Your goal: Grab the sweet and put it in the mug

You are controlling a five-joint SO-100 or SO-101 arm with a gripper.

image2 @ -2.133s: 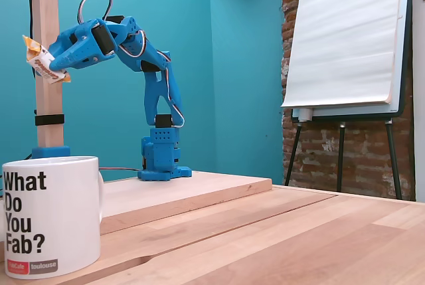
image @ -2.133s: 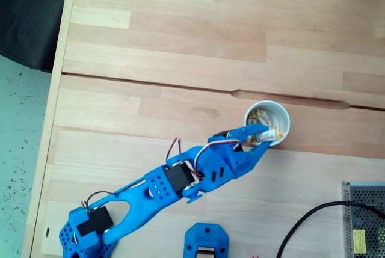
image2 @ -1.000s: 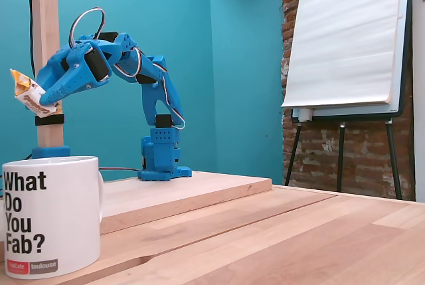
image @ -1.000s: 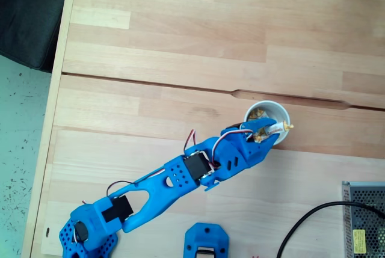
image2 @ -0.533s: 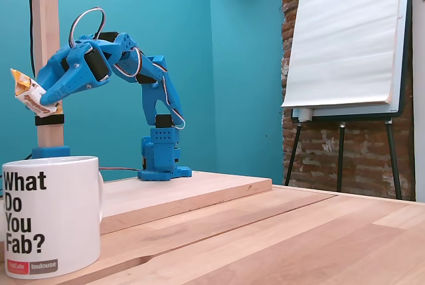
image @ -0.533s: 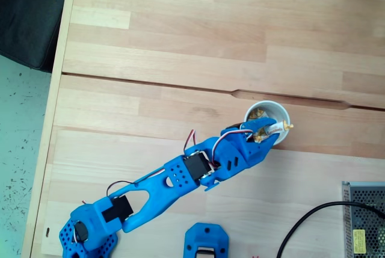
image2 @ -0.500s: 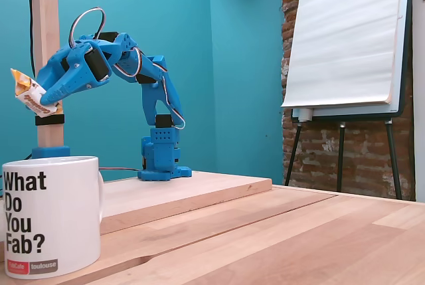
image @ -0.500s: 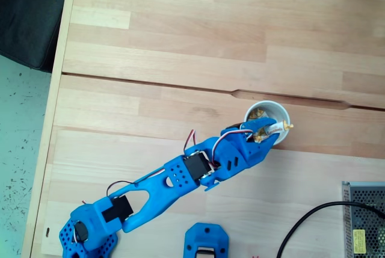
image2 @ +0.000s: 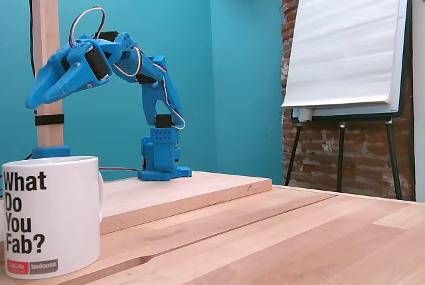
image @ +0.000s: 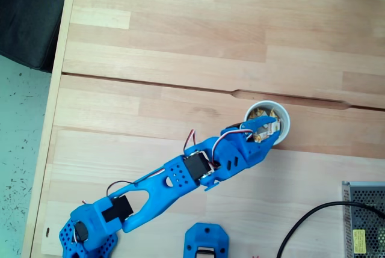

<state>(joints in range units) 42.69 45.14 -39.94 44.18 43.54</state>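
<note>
Fixed views, both: my gripper (image: 269, 127) (image2: 32, 102) hangs over the mug (image: 283, 116) (image2: 50, 215), empty; whether its jaws are spread I cannot tell. Seen from above, the sweet (image: 271, 125) lies inside the mug, among other wrapped candies, just beside my fingertips.

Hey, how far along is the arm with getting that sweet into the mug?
Nearly finished, by the look of it. In the fixed view from above, wrapped sweets lie inside the white mug, and the gripper hangs over its rim. In the side fixed view the gripper holds nothing above the mug. What seems left is pulling the arm away.
</note>
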